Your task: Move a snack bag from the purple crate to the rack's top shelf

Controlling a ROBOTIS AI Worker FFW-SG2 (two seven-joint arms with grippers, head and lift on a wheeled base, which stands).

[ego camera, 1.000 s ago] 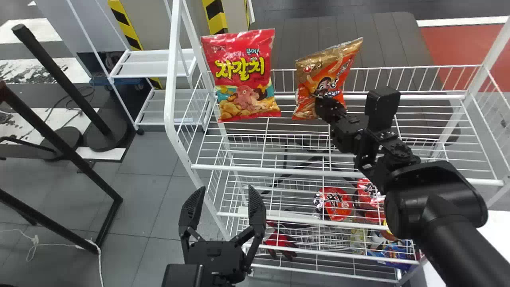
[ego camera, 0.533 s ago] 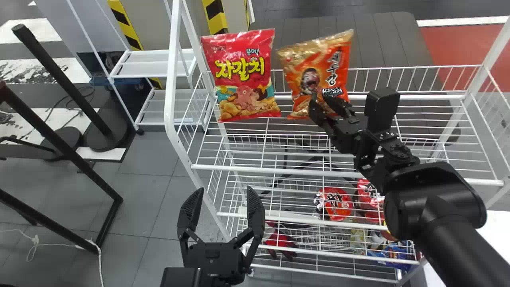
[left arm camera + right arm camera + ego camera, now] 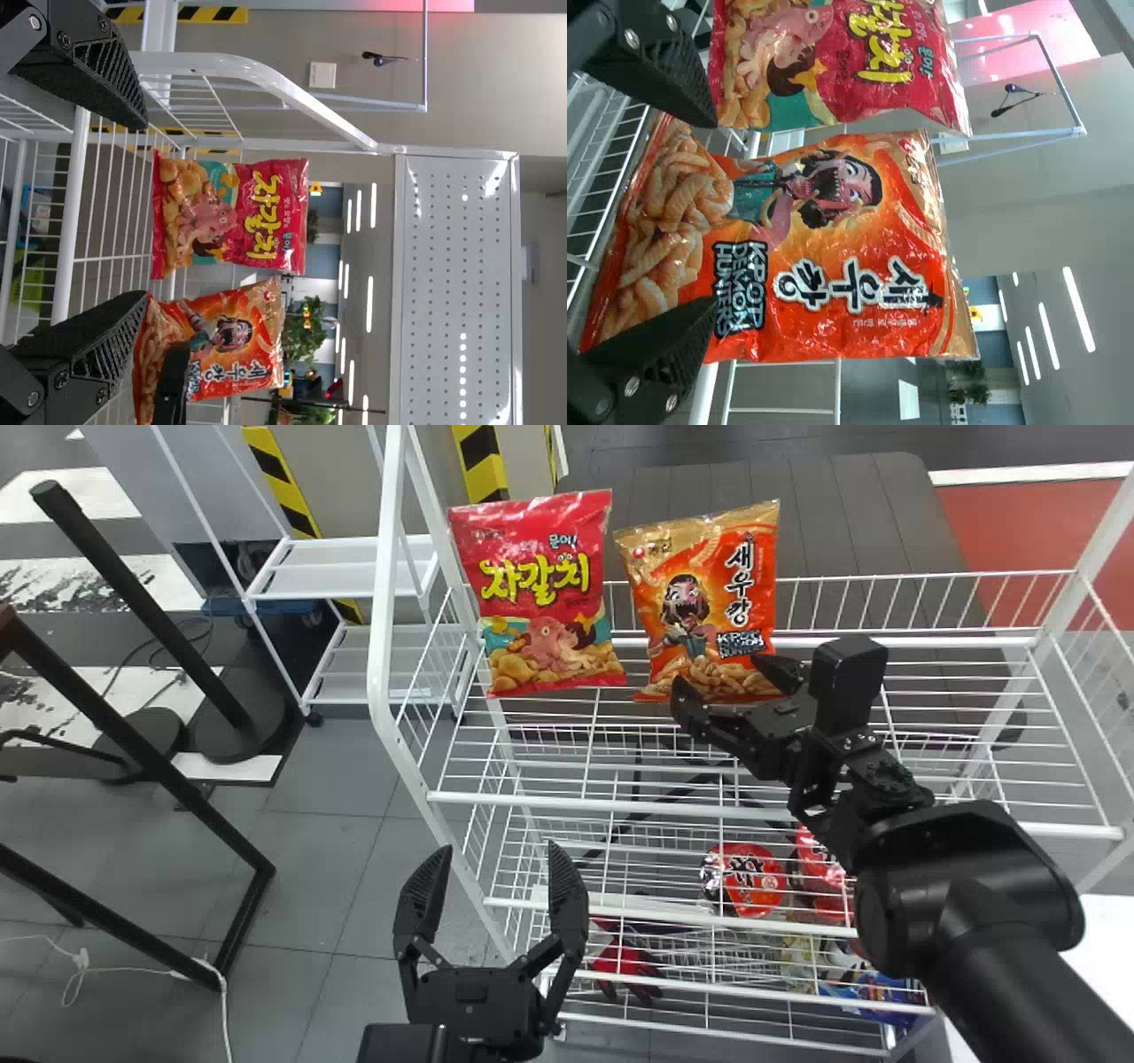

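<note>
In the head view, the right gripper (image 3: 718, 671) has its fingers spread with a clear gap between them, their tips in front of the lower part of the orange snack bag (image 3: 704, 602); neither side clamps it. The bag stands upright on the rack's top shelf (image 3: 585, 803), just beside the red snack bag (image 3: 542, 593), which is on its left. The left gripper (image 3: 500, 849) waits in front of the rack, its fingers wide apart and nothing between them. A second ago the right gripper's fingers were close together at the orange bag, which was turned partly side-on and tilted; now it faces forward, stands straighter, and the fingers have parted and drawn down toward its bottom edge. The red bag has stayed put. In the left wrist view, that arm's fingers are well separated, with both bags beyond them. In the right wrist view, the fingers are wide apart, one overlapping a bottom corner of the orange bag; whether it touches, I cannot tell.
</note>
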